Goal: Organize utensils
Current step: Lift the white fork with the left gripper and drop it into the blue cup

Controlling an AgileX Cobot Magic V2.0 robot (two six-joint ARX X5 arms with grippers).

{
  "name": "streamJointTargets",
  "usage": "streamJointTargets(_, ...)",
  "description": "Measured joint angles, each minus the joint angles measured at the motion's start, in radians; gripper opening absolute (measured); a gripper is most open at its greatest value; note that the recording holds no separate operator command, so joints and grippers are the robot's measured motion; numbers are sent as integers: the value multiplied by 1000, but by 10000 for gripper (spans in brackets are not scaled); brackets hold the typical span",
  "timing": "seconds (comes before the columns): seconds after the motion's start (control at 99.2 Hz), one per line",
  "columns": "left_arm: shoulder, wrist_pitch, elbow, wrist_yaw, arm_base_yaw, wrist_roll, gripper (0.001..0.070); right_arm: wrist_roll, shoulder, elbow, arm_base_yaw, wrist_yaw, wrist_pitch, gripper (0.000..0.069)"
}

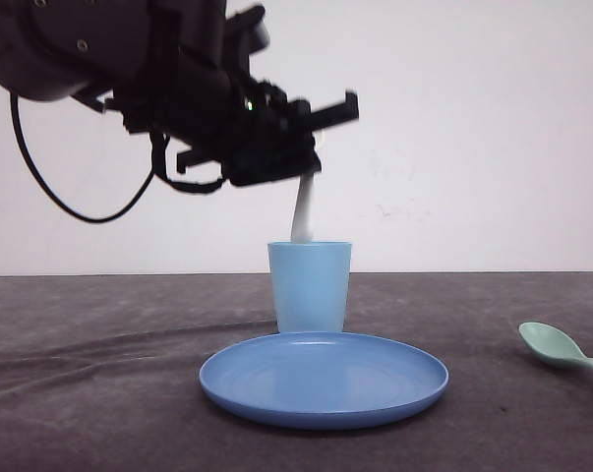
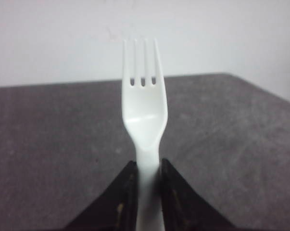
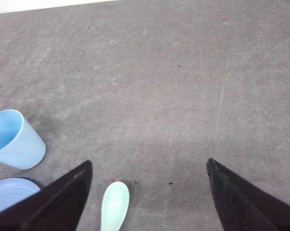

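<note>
The left end effector (image 2: 147, 192) pinches the white plastic fork (image 2: 145, 110) by its handle, its lower end dipping into the light blue cup (image 1: 310, 287) behind the blue plate (image 1: 324, 379); a tilted release could tip the cup, or the fork could snag its rim; the right end effector (image 3: 149, 197) hangs spread above the mint-green spoon (image 3: 115, 206) lying on the surface (image 3: 183, 96), untouched.

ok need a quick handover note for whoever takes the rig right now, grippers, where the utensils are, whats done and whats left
Left gripper: shut on the white fork, held above the light blue cup, one end at or just inside its rim.
Right gripper: open, holding nothing, over the table near the mint-green spoon.
Spoon lies on the table to the right of the blue plate.
Done: fork picked up.
Left: release the fork into the cup, then probably the spoon too.
</note>
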Motion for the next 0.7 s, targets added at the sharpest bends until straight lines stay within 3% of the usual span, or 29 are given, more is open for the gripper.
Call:
streamJointTargets(0.484,37,-42,0,5,-27,0,50,-15,0,0,0,5,-8,474)
streamJointTargets(0.544,37,-42,0,5,-27,0,85,-15,0,0,0,5,-8,474)
streamJointTargets(0.696,18,-82,0,5,-28,0,250,-14,0,0,0,4,-8,474)
